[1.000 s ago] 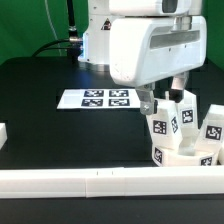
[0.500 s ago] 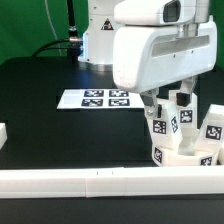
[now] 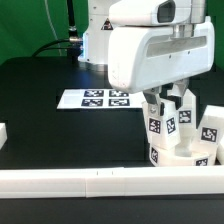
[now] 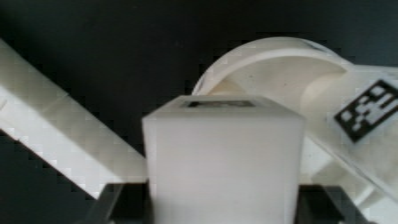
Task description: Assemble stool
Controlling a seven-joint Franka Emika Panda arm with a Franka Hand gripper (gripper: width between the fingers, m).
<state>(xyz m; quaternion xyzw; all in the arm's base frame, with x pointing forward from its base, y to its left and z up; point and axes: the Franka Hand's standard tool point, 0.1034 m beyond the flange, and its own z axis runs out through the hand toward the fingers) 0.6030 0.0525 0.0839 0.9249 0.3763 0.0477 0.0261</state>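
My end effector (image 3: pixel 165 101) has just clamped shut on an upright stool leg (image 3: pixel 157 121), having hung open a moment ago. The leg stands at the exterior view's right in the round seat (image 3: pixel 178 153); turning or seating it likely comes next.

White plastic round disc seat (image 3: pixel 178 153) with tagged rim sits at exterior view's right, near front. White blocky tagged leg (image 3: pixel 157 118) stands upright on it; second leg (image 3: pixel 187 110) beside; third leg (image 3: pixel 209 128) tilted.
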